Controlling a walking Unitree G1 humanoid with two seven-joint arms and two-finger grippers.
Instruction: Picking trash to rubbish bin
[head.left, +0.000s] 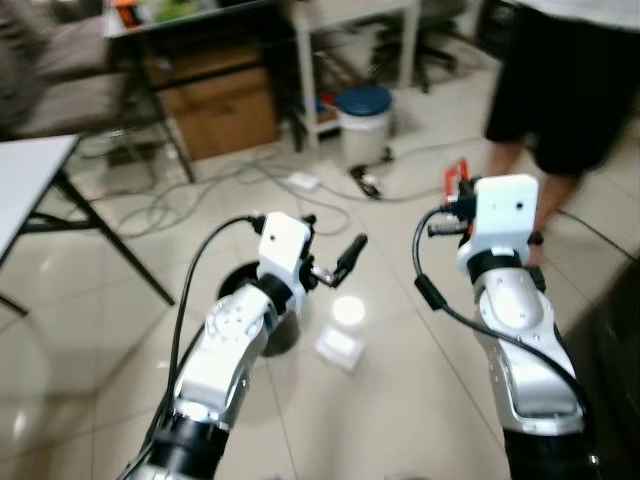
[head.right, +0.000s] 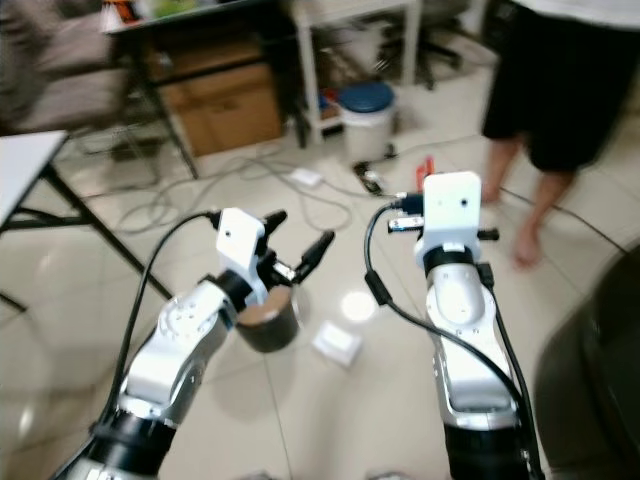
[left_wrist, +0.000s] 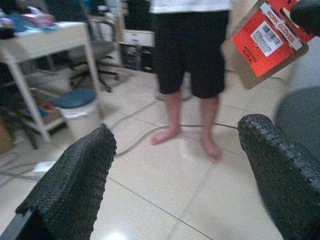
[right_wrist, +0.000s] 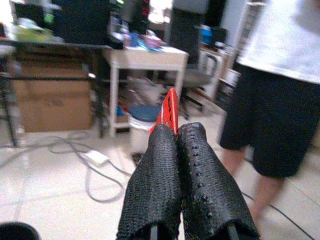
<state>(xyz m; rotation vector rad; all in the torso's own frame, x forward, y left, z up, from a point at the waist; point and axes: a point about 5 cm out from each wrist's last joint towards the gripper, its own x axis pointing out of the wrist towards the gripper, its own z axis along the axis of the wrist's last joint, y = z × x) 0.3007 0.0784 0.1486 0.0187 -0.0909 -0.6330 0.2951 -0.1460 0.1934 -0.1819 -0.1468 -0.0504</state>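
My right gripper (right_wrist: 176, 131) is shut on a flat red-and-brown card package (right_wrist: 170, 106), held up at mid height; in the left wrist view it reads "WORK GLOVES" (left_wrist: 265, 35). My left gripper (head.right: 295, 235) is open and empty, raised above a dark round container (head.right: 266, 322) on the floor. A small white piece of trash (head.left: 340, 347) lies on the tiles beside that container. A white bin with a blue lid (head.left: 365, 118) stands further off by a white table leg.
A person in black shorts (head.left: 565, 85) stands barefoot at the right. Cables and a white adapter (head.left: 302, 181) trail over the floor. Cardboard boxes (head.left: 215, 110) sit under a dark desk; a white table (head.left: 30, 175) is at the left.
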